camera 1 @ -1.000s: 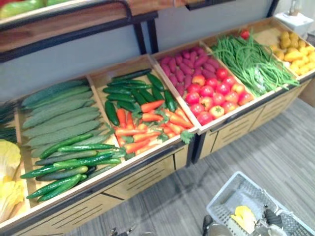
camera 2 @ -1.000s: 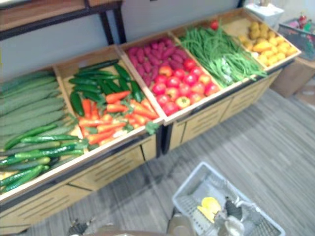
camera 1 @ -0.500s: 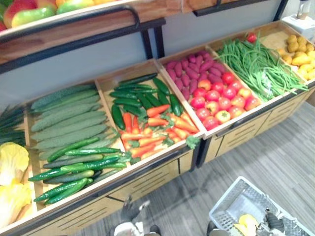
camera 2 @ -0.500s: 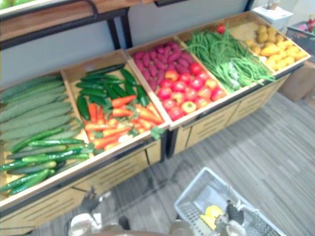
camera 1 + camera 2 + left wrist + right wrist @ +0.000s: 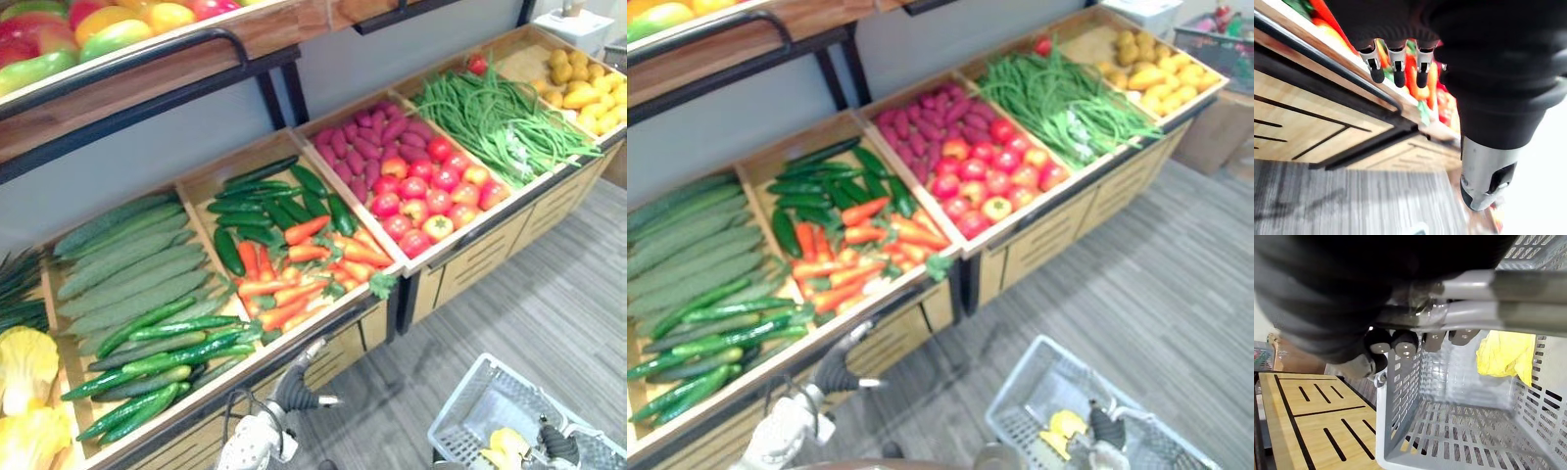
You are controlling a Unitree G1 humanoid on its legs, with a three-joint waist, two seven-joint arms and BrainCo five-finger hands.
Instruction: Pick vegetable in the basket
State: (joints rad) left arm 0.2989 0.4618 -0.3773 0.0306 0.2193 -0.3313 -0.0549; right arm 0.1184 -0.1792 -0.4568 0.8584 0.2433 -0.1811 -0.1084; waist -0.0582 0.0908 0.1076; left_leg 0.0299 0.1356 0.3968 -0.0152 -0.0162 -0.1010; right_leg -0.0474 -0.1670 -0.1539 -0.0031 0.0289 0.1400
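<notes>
Low in the left eye view, the left hand (image 5: 299, 385) hangs before the wooden produce stand (image 5: 470, 264), below its orange carrots (image 5: 284, 291). The pale grey slatted plastic basket (image 5: 468, 399) is cut off at the corner. The left wrist view shows straight fingers (image 5: 1396, 61) holding nothing, with the carrots half hidden behind them. In the right wrist view, the right hand (image 5: 1403, 343) curls round the basket's grey metal handle (image 5: 1528, 284), and a crumpled yellow vegetable (image 5: 1506, 355) lies inside.

Left hand (image 5: 1396, 66) forward, fingers straight, empty. Right hand (image 5: 1403, 343) low, fingers curled round handle (image 5: 1528, 313).
</notes>
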